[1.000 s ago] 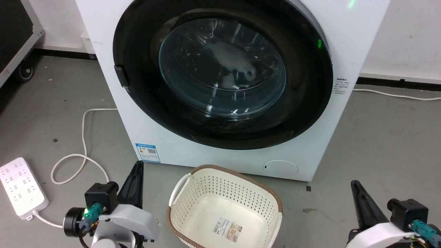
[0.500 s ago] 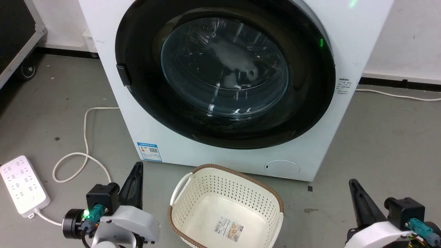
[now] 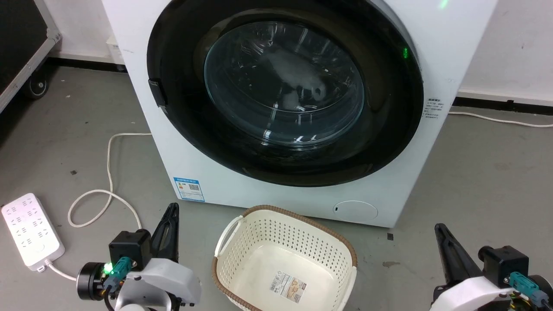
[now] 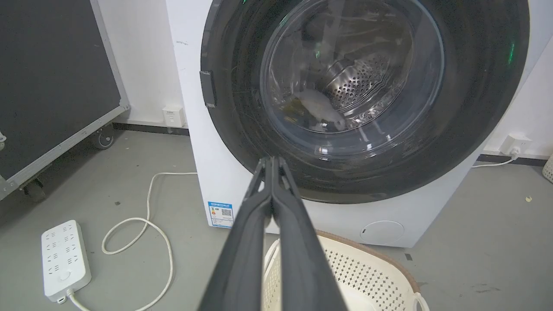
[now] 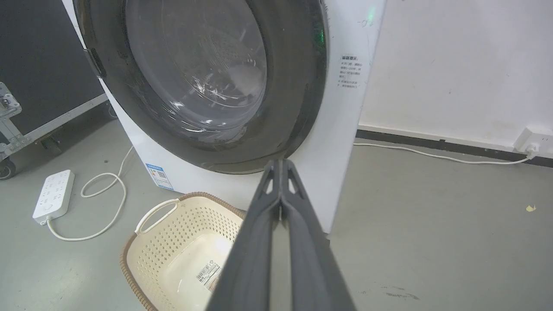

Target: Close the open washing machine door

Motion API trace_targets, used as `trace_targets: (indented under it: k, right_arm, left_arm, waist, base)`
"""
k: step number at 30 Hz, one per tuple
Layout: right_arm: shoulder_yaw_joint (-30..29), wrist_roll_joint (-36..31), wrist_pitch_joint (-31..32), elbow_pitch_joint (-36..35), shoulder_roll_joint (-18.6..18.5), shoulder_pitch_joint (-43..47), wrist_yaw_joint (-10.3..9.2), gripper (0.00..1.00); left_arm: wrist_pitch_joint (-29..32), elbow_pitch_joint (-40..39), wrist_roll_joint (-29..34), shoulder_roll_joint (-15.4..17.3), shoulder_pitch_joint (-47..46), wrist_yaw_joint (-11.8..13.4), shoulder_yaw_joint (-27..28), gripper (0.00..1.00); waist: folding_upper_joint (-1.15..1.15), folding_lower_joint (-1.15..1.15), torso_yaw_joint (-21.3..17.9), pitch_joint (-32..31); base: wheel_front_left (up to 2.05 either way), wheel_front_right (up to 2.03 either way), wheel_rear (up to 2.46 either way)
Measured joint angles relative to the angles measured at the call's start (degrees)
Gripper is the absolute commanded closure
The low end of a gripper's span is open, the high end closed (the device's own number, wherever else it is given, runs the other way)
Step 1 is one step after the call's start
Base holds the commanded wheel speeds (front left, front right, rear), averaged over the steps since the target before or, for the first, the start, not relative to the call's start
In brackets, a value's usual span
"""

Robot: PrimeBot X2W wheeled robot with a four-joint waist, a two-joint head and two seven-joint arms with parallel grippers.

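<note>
— Any wording legible in front of you?
— None I can read letter for letter. Low on the washing machine (image 3: 268, 196) front, toward my left, a blue sticker (image 3: 188, 189) carries a QR code and print too small for me. At the front's right edge, a small notice (image 3: 432, 108) shows several dark lines, all unreadable.
— And the basket?
— On the floor of the cream basket (image 3: 302, 218) lies a label (image 3: 290, 285) with a barcode; its digits blur
</note>
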Motion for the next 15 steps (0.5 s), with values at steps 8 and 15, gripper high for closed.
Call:
trace_targets:
  k: [8,15]
  right_arm:
    - [0.15,-0.47,0.12,-0.30,0.00,-0.14,0.00,1.00]
    - [0.33,-0.94,0.52,-0.62,0.00,-0.21,0.00,1.00]
  left_arm:
    - [0.66,-0.97,1.55,-0.57,0.61,-0.11,0.76,1.00]
    - [1.23,-1.82,2.78,-1.31,1.01,-0.33,1.58,1.00]
  waist:
    - [0.00,0.00,0.19,0.06]
    - [0.00,0.00,0.36,0.11]
  base:
    - [0.00,0.00,0.00]
    - [0.00,0.00,0.00]
